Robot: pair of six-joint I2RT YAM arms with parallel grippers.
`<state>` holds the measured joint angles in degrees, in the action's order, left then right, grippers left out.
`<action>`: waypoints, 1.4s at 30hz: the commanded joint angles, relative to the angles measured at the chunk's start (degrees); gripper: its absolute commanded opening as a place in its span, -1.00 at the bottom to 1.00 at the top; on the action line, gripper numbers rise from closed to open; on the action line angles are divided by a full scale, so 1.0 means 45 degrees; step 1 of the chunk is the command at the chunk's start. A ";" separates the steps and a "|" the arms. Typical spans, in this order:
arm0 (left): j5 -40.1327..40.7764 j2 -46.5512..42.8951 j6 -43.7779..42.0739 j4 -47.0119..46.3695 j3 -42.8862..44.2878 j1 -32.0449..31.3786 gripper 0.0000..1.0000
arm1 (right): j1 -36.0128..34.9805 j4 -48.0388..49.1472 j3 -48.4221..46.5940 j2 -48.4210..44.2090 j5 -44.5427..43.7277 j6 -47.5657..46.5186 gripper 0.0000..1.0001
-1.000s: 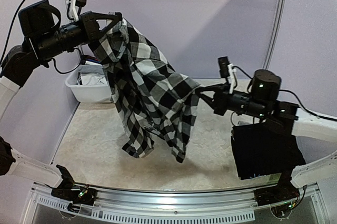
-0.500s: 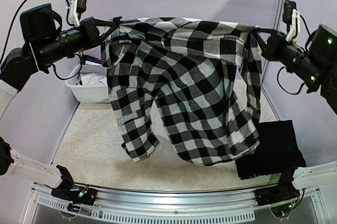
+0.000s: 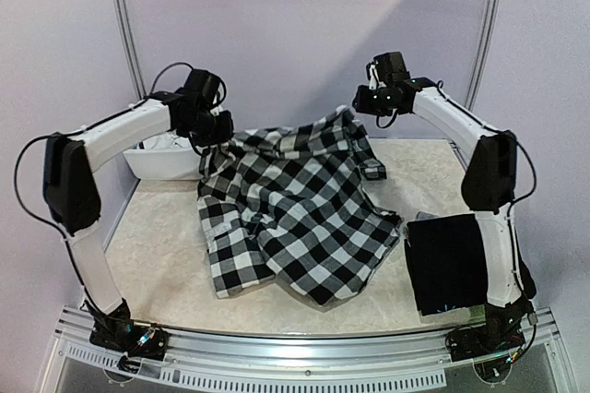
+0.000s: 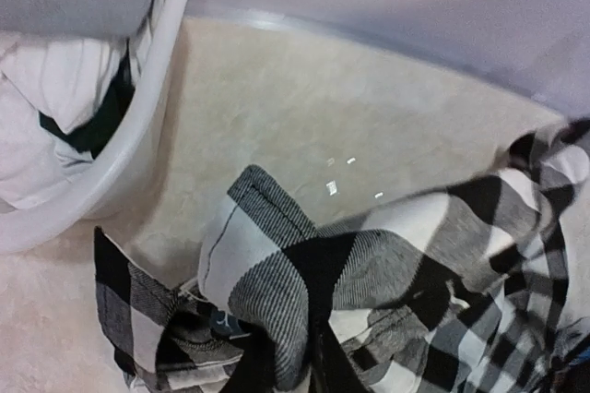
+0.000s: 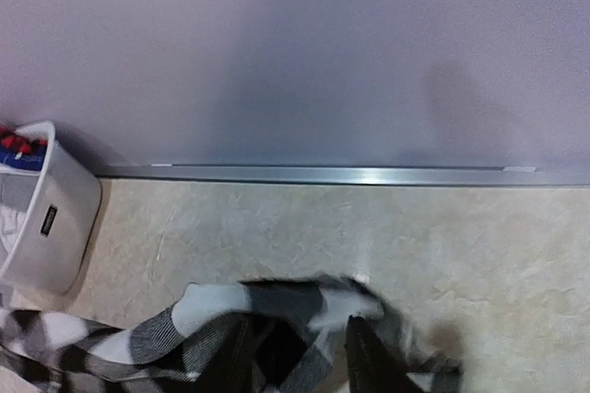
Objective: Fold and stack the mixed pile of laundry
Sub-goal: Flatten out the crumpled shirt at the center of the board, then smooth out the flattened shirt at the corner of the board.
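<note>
Seeing the black-and-white checkered shirt [image 3: 295, 218] lying rumpled across the middle of the top view. Pinching its upper-left corner in the left gripper [image 3: 208, 139], jaws together; holding the right gripper [image 5: 300, 356] above its upper-right edge, jaws apart.

- checkered shirt [image 3: 295, 213]: soft woven cloth, matt
- black garment [image 3: 456, 264], lower right: matt cloth
- basket [image 4: 120, 167]: smooth white plastic
- tabletop [image 3: 157, 245]: matt, mottled
- front rail [image 3: 295, 349]: shiny metal

Soft, even light all round. At my right tool [image 5: 300, 361] the checked shirt [image 5: 212, 305] smears with motion blur; beyond it a metal strip [image 5: 369, 174] glares.
</note>
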<state>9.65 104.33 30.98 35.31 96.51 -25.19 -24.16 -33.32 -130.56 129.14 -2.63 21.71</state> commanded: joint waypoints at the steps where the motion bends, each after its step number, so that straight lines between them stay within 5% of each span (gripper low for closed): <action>1: -0.2014 0.2114 0.0508 0.0344 0.0485 0.1087 -0.38 | 0.0828 -0.1897 -0.3304 0.2841 0.1625 0.0554 0.06; 5: -0.1806 0.1845 0.0537 -0.1145 -0.0659 0.1082 0.62 | 0.0838 -0.0692 -0.1849 0.2228 0.1763 0.0335 0.60; 9: -0.1210 0.1081 0.0231 -0.1332 -0.1352 0.0770 0.98 | 0.0795 -0.0442 -0.0454 0.0980 0.1774 0.0072 0.68; 18: 0.2719 -0.2353 -0.0306 -0.0423 -0.4566 -0.0804 0.90 | -0.0917 0.0661 0.5645 -0.2620 0.0100 -0.0532 0.67; 28: 0.1813 -0.4821 0.0792 -0.0758 -0.8920 -0.2328 0.74 | -0.5087 0.1385 1.0374 -0.4778 -0.0214 -0.0438 0.62; 42: 0.1854 -0.7247 0.2388 -0.0478 -1.2049 -0.4895 0.76 | -0.8146 0.0223 1.5704 -0.8268 -0.1050 0.1229 0.64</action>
<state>19.14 74.13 39.27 32.16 44.38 -44.69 -57.58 -29.93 -63.61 95.18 -5.98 25.50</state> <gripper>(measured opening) 0.880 0.822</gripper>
